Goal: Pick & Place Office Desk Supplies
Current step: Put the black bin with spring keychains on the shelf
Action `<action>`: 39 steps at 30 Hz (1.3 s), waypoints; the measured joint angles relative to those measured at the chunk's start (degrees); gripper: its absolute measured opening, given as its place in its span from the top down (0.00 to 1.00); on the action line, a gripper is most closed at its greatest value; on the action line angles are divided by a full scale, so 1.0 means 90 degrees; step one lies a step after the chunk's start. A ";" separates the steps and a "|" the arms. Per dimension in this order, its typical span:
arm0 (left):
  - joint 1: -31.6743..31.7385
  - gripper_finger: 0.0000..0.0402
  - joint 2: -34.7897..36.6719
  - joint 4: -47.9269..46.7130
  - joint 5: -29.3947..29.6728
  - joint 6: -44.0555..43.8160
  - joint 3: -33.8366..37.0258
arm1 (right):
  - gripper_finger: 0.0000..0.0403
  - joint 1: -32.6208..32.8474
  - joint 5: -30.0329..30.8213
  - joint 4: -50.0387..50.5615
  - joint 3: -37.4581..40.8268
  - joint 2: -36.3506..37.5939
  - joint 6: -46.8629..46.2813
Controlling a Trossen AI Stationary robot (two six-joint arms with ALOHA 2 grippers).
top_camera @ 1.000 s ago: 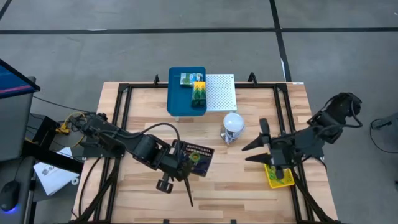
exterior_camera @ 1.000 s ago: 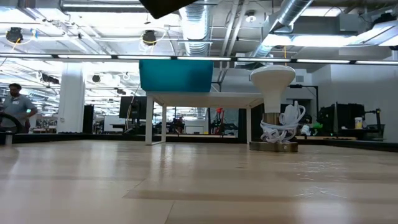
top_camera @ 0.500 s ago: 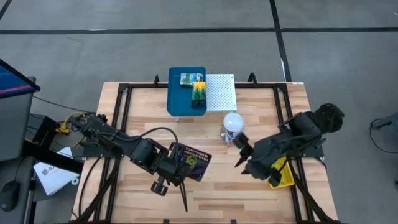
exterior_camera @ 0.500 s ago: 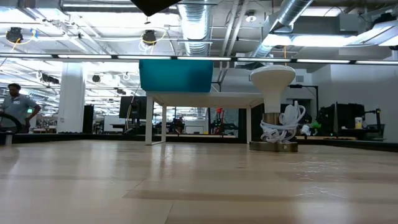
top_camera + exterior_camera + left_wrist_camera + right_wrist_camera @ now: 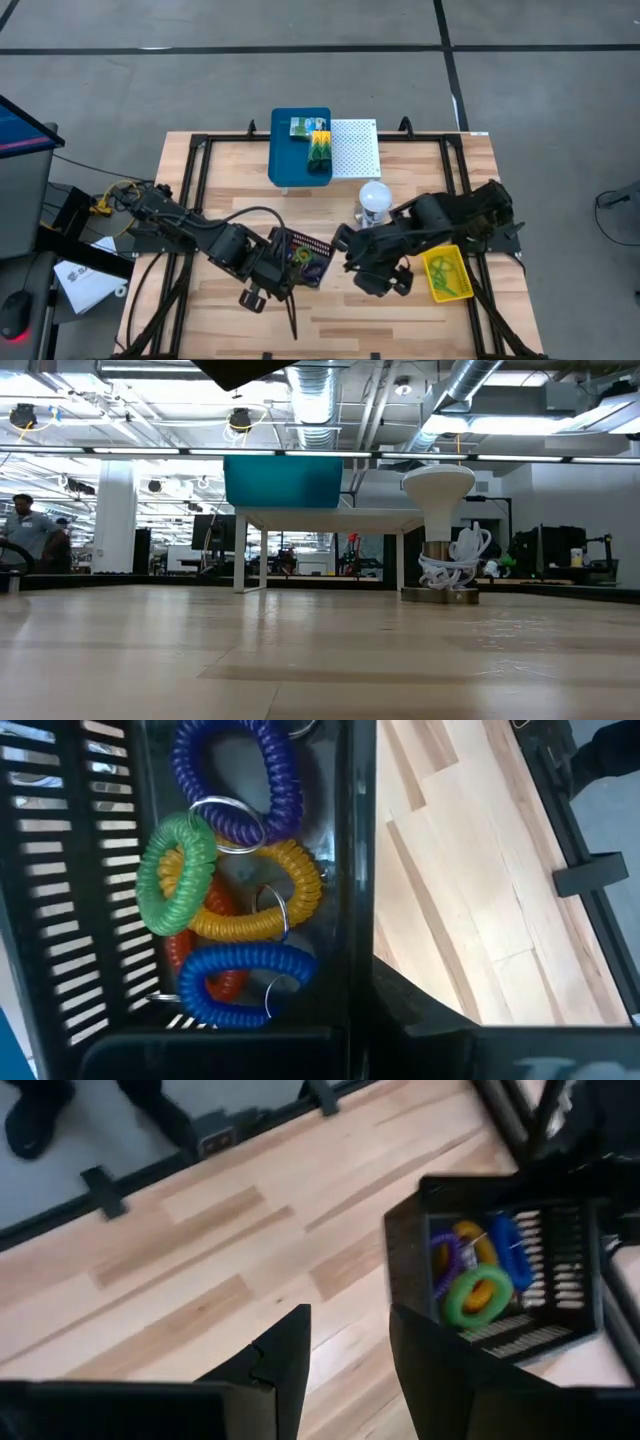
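Note:
Several coiled loops, green (image 5: 178, 872), yellow (image 5: 300, 885), blue (image 5: 245, 970), purple (image 5: 240, 770) and orange-red, lie in a black mesh basket (image 5: 322, 246). My left gripper (image 5: 288, 264) is shut on that basket above the table's middle. My right gripper (image 5: 343, 243) is open, just right of the basket, with the basket (image 5: 570, 1250) and loops (image 5: 478, 1285) ahead of it. The yellow basket of green loops lies flat near the right edge. Green, yellow and blue packets (image 5: 314, 135) rest on a blue tray (image 5: 290, 150) at the far side. My left gripper (image 5: 360, 1025) holds the basket by one side wall (image 5: 360, 870), which runs out from between the fingers; the place of contact is hidden at the picture's bottom. The basket is lifted clear of the table, with the loops lying loose on its floor.
A white ball-shaped object (image 5: 375, 196) with coiled cord stands right of the middle, close behind my right arm. A white perforated board (image 5: 356, 148) adjoins the blue tray. Black frame rails run along the left and right edges. Bare wood shows along the near side (image 5: 320, 660).
My right arm has swung from over the yellow basket at the right edge toward the table's left, ending beside the basket with its fingers still open; the yellow basket now lies uncovered. My left gripper and the basket have shifted slightly toward the left.

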State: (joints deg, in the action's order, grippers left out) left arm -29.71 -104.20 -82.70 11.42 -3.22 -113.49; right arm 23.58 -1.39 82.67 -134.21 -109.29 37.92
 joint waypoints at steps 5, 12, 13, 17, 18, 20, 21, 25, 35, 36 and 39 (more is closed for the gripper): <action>-0.0002 1.00 0.0000 -0.0014 0.0024 0.0006 0.0000 | 0.67 -0.0105 0.0016 -0.0480 -0.0010 -0.0070 0.0138; 0.0016 1.00 0.0002 -0.0099 0.0029 0.0044 0.0000 | 0.67 -0.0208 0.0012 -0.0959 -0.0002 -0.0319 0.0199; 0.0017 1.00 0.0002 -0.0116 0.0029 0.0044 0.0000 | 0.67 -0.0208 0.0012 -0.0928 -0.0002 -0.0358 0.0226; 0.0017 1.00 0.0007 -0.0109 0.0032 0.0046 0.0000 | 0.67 -0.0214 0.0000 -0.1078 0.0012 -0.0484 0.0269; 0.0017 1.00 0.0007 -0.0108 0.0034 0.0046 0.0000 | 0.67 -0.0218 0.0003 -0.1098 0.0010 -0.0494 0.0272; 0.0016 1.00 0.0007 -0.0108 0.0034 0.0052 0.0000 | 0.67 -0.0224 -0.0002 -0.1079 0.0010 -0.0508 0.0269; 0.0016 1.00 0.0007 -0.0109 0.0034 0.0094 0.0000 | 0.67 -0.0242 -0.0006 -0.1098 0.0008 -0.0553 0.0271; 0.0017 1.00 0.0007 -0.0109 0.0038 0.0165 0.0000 | 0.67 -0.0306 -0.0030 -0.1050 0.0017 -0.0710 0.0204; 0.0007 1.00 0.0010 -0.0129 0.0070 0.0185 0.0000 | 0.67 -0.0392 -0.0036 -0.1121 0.0073 -0.0708 0.0128; 0.0007 1.00 0.0010 -0.0180 0.0070 0.0182 0.0000 | 0.67 -0.0397 -0.0035 -0.1121 0.0073 -0.0708 0.0126; 0.0007 1.00 0.0010 -0.0244 0.0069 0.0170 -0.0001 | 0.67 -0.0438 -0.0047 -0.1221 0.0058 -0.0799 0.0125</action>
State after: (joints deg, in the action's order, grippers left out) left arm -29.65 -104.12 -84.89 12.04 -1.69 -113.50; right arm 19.64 -1.81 71.68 -133.69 -116.48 39.04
